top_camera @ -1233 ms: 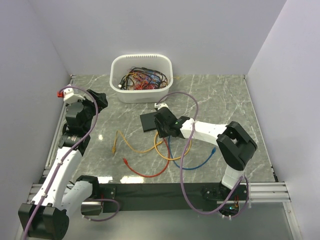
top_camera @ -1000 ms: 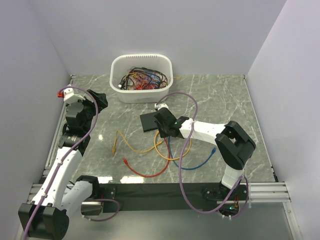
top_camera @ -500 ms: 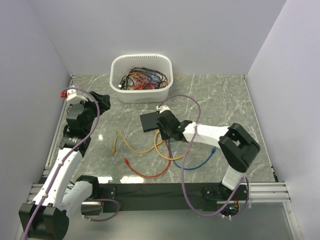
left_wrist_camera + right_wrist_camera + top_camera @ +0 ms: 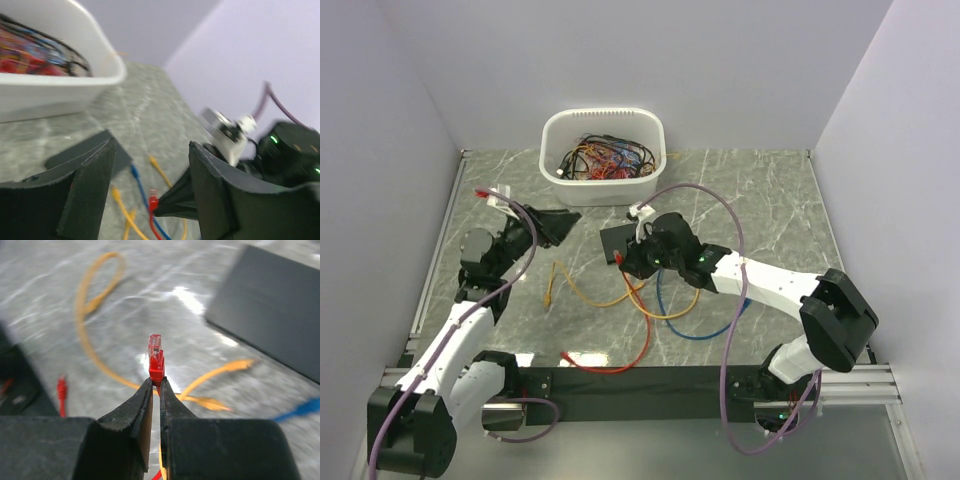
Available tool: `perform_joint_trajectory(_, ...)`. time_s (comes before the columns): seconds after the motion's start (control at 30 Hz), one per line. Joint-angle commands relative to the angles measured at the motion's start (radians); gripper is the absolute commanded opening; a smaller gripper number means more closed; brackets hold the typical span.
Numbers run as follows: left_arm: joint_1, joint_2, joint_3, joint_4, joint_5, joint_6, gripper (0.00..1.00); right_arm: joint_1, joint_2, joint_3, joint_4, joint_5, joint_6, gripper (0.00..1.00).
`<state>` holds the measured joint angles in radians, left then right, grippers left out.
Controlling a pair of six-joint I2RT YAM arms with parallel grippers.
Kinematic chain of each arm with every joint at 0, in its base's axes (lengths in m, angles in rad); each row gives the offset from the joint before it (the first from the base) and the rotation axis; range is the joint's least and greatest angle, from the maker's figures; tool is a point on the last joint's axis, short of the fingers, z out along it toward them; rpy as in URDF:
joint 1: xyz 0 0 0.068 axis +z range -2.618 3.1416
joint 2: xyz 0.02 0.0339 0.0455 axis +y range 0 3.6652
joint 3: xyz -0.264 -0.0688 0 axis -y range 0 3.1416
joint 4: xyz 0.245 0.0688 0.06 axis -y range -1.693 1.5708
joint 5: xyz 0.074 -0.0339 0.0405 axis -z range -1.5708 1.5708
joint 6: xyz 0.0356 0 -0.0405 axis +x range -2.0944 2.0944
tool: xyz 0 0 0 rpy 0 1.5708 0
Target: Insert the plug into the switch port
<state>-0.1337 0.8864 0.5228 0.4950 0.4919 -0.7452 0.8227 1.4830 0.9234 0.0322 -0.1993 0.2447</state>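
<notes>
The flat black switch box (image 4: pixel 618 242) lies mid-table; its ports do not show. My right gripper (image 4: pixel 632 264) is shut on a red plug (image 4: pixel 156 359) and holds it above the table, just in front of the box's near edge. In the right wrist view the plug sticks up from the fingertips (image 4: pixel 150 395), with the box (image 4: pixel 270 305) at the upper right. My left gripper (image 4: pixel 556 222) is open and empty, left of the box. Its view shows the box (image 4: pixel 85 150), the red plug (image 4: pixel 152 201) and my right gripper's tips between its own fingers (image 4: pixel 85 195).
A white tub (image 4: pixel 603 155) full of cables stands at the back. An orange cable (image 4: pixel 582 290) and a blue cable (image 4: pixel 710 330) lie looped in front of the box. The red cable (image 4: pixel 620 368) trails to its other plug (image 4: pixel 568 357) near the front edge.
My right gripper has risen with the red plug, dragging the red cable towards the front edge. My left arm has swung and its gripper moved level to the right towards the box.
</notes>
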Motion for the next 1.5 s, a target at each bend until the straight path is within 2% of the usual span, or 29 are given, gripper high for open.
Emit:
perform_joint_trajectory(0.0,-0.010,0.006,-0.059,0.296,0.220,-0.143,0.63,-0.022,-0.036,-0.001,0.083,-0.222,-0.007,0.00)
perform_joint_trajectory(0.03,-0.010,0.011,-0.090,0.382,0.237,-0.164,0.63,-0.030,-0.039,-0.003,0.093,-0.279,0.004,0.00)
perform_joint_trajectory(0.1,-0.015,0.011,-0.124,0.431,0.272,-0.200,0.58,-0.054,-0.041,-0.006,0.130,-0.333,0.018,0.00)
perform_joint_trajectory(0.23,-0.040,0.005,-0.167,0.542,0.300,-0.230,0.56,-0.097,-0.029,-0.001,0.193,-0.497,0.059,0.00)
perform_joint_trajectory(0.47,-0.113,0.028,-0.188,0.553,0.313,-0.204,0.51,-0.138,-0.009,0.008,0.262,-0.635,0.111,0.00)
perform_joint_trajectory(0.67,-0.155,0.108,-0.176,0.495,0.254,-0.163,0.52,-0.142,-0.004,0.023,0.258,-0.670,0.105,0.00)
perform_joint_trajectory(0.93,-0.159,0.198,-0.167,0.568,0.266,-0.191,0.49,-0.142,-0.001,0.022,0.262,-0.701,0.107,0.00)
perform_joint_trajectory(1.17,-0.193,0.217,-0.149,0.525,0.274,-0.157,0.47,-0.143,0.011,0.028,0.279,-0.715,0.117,0.00)
perform_joint_trajectory(1.37,-0.230,0.224,-0.138,0.484,0.260,-0.123,0.42,-0.146,0.017,0.028,0.287,-0.723,0.123,0.00)
perform_joint_trajectory(1.47,-0.236,0.227,-0.133,0.479,0.263,-0.118,0.35,-0.148,0.017,0.026,0.285,-0.721,0.122,0.00)
